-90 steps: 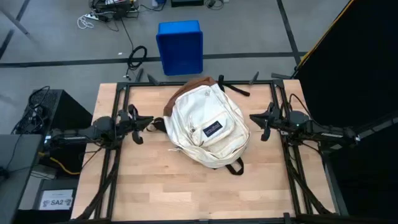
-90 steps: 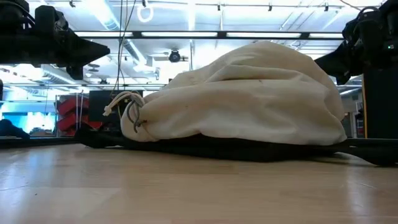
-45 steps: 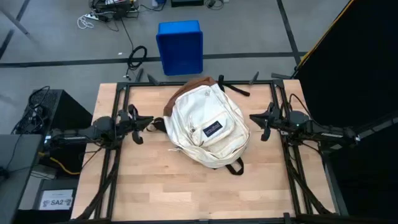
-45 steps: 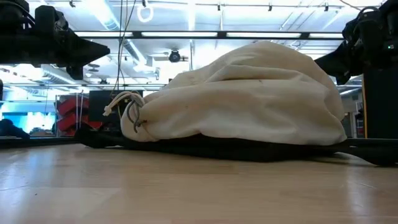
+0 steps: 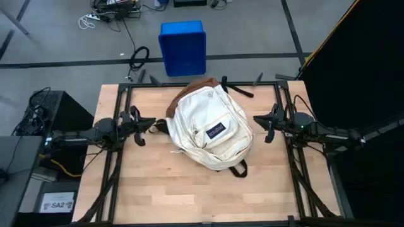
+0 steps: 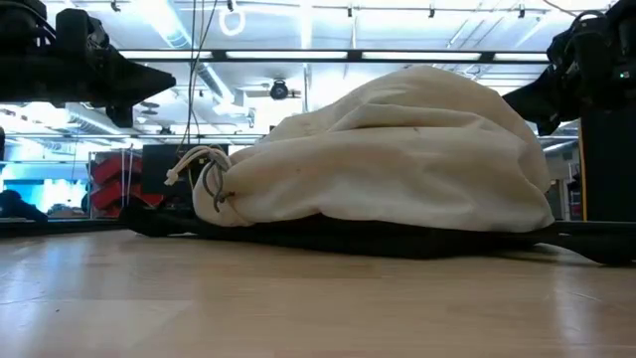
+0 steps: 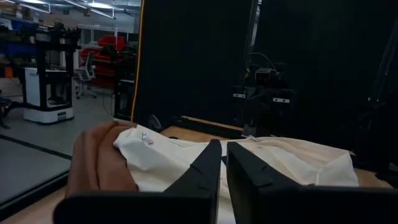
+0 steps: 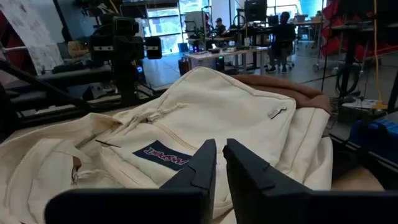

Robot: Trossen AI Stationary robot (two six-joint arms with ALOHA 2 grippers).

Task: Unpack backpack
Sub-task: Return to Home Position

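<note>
The left end effector, left of centre, and the right end effector, right of centre, are both pressed nearly together and empty. They face the cream backpack mid-desk, whose long axis runs top to bottom, brown base uppermost. The right one looks nearer.

Matt cream cloth backpack with brown base, smooth pale wood table, blue plastic bin

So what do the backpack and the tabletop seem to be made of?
Backpack: cream woven fabric, matte, going by its soft creases; the brown base looks like suede or leather, hard to tell. Table: pale wood, smooth, with faint grain lines.
</note>
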